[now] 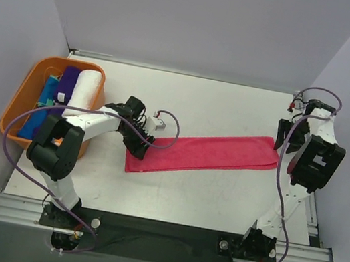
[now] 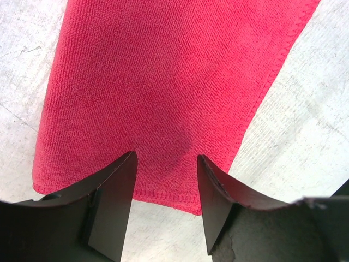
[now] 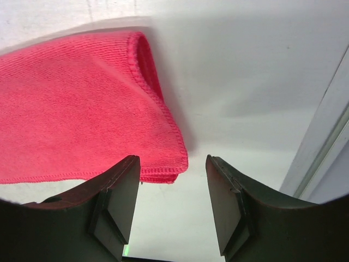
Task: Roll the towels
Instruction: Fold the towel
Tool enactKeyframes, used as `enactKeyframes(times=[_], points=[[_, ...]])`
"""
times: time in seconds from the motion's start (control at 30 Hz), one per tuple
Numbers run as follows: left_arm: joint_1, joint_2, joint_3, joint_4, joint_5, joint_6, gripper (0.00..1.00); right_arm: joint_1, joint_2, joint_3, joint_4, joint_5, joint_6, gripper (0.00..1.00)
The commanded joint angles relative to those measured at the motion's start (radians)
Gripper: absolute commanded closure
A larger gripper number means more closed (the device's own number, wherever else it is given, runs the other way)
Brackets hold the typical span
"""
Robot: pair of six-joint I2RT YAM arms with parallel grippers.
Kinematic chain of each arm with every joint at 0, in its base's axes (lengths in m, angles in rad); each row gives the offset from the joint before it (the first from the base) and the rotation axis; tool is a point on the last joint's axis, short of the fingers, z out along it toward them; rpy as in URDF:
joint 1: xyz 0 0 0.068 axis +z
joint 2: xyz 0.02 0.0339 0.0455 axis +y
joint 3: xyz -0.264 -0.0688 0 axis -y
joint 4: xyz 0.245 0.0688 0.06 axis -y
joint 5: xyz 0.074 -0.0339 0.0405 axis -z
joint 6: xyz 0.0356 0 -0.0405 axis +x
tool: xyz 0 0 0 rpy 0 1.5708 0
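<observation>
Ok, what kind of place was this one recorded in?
Probably a robotics lab test cell, not a home: a white table boxed in by plain panels, with the left arm and right arm mounted on a metal rail.

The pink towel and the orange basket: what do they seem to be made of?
The pink towel looks like soft microfibre or terry cloth: matt, fine ribbed pile, stitched hem. The orange basket looks like moulded plastic: smooth, even walls, rounded rim; too small here to be sure.

Flat towel (image 1: 212, 152) lying across table (image 1: 233, 107) middle; basket (image 1: 23, 87) of rolled towels (image 1: 83, 91) at table's left edge
</observation>
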Motion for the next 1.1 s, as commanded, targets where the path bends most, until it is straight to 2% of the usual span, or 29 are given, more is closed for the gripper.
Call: enactKeyframes(times=[0.0,0.43,0.57,0.7,0.83,0.87,0.9,0.97,1.0,1.07], points=[[-0.004,-0.047,0.022,-0.017,0.014,0.016,0.4,0.013,0.027,0.043,-0.052,-0.028,0.033,0.48],[-0.004,-0.042,0.028,-0.02,0.014,0.019,0.39,0.039,0.159,0.113,-0.065,0.012,0.061,0.49],[-0.004,-0.047,0.03,-0.019,0.002,0.024,0.4,0.061,0.18,0.116,-0.116,-0.001,0.03,0.53],[-0.004,-0.053,0.034,-0.019,-0.012,0.028,0.4,0.067,0.174,0.103,-0.139,-0.027,0.012,0.68],[-0.004,-0.058,0.042,-0.02,-0.017,0.03,0.4,0.064,0.174,0.102,-0.177,-0.047,-0.013,0.71],[-0.004,-0.058,0.044,-0.019,-0.018,0.03,0.39,0.062,0.171,0.1,-0.183,-0.045,-0.017,0.74],[-0.004,-0.058,0.045,-0.019,-0.018,0.028,0.39,0.058,0.171,0.1,-0.185,-0.045,-0.021,0.84],[-0.001,-0.059,0.05,-0.022,-0.02,0.025,0.39,0.041,0.164,0.109,-0.188,-0.05,-0.025,0.92],[0.002,-0.059,0.051,-0.022,-0.02,0.024,0.4,0.033,0.157,0.114,-0.191,-0.05,-0.028,1.0],[0.013,-0.064,0.054,-0.027,-0.01,0.014,0.4,0.013,0.136,0.125,-0.193,-0.053,-0.037,1.0]])
